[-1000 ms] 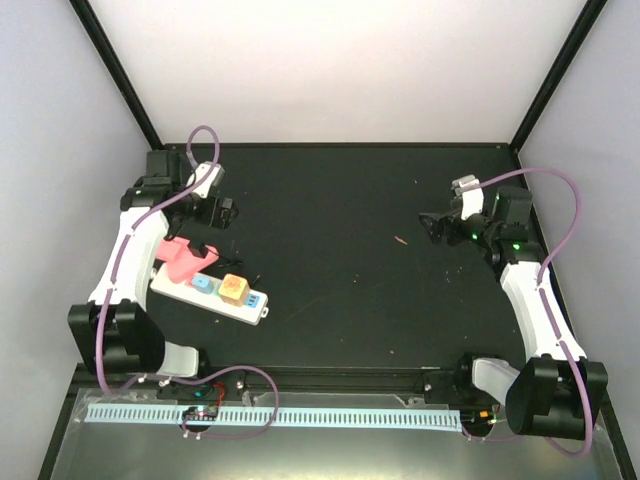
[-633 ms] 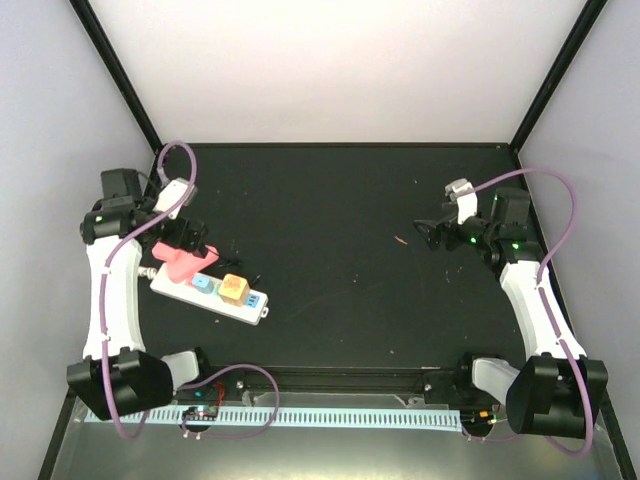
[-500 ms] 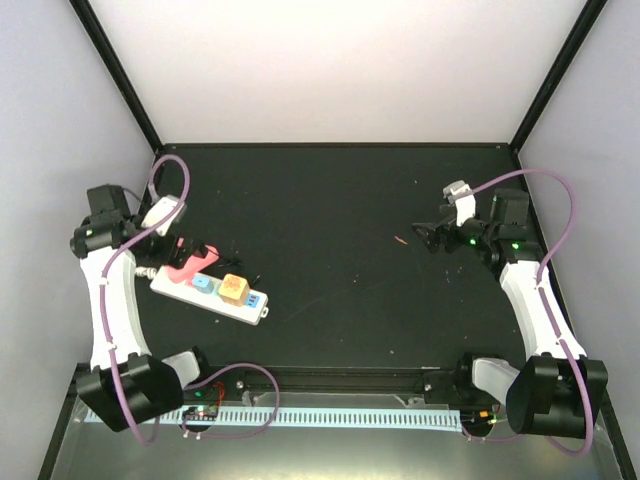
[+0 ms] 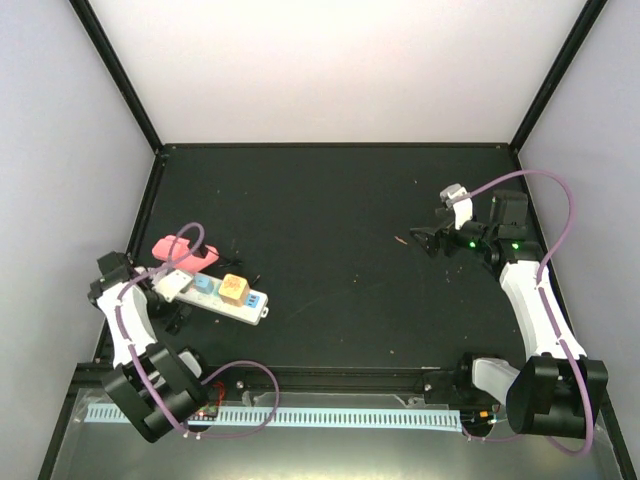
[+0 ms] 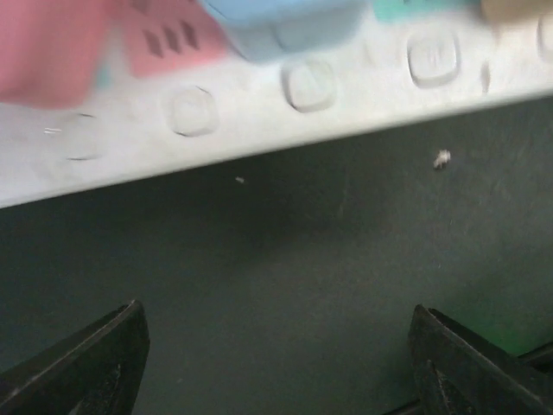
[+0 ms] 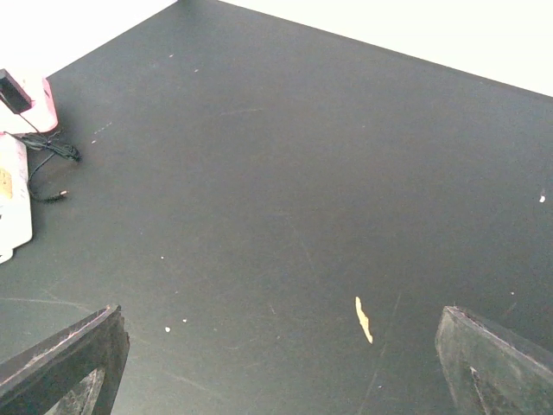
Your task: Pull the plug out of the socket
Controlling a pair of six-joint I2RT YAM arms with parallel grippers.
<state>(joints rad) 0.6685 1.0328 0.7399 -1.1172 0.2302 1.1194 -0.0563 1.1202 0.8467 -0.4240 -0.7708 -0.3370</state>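
Since a second ago your left arm has folded low at the near-left table edge. The pink plug (image 4: 185,250) lies where it did, by the left end of the socket (image 4: 228,306). You cannot tell whether it still touches the strip.

Your left gripper (image 5: 276,346) hangs just beside the socket's long side, its dark fingers spread wide with only table between them.

The socket is a long white plastic bar, smooth and round-edged, lying slantwise on the left part of the table. Raised square marks run along its face, too blurred in the wrist view to read. On it sit a pale blue block (image 4: 203,283), an orange cube (image 4: 235,288) and a teal patch (image 4: 256,298).

A thin black wire (image 6: 43,160) curls beside the plug. The table (image 4: 340,200) is matte black and scuffed, with a small orange fleck (image 6: 363,318).

Your right gripper (image 6: 278,346) hovers well apart at the right, fingers spread wide and holding nothing.
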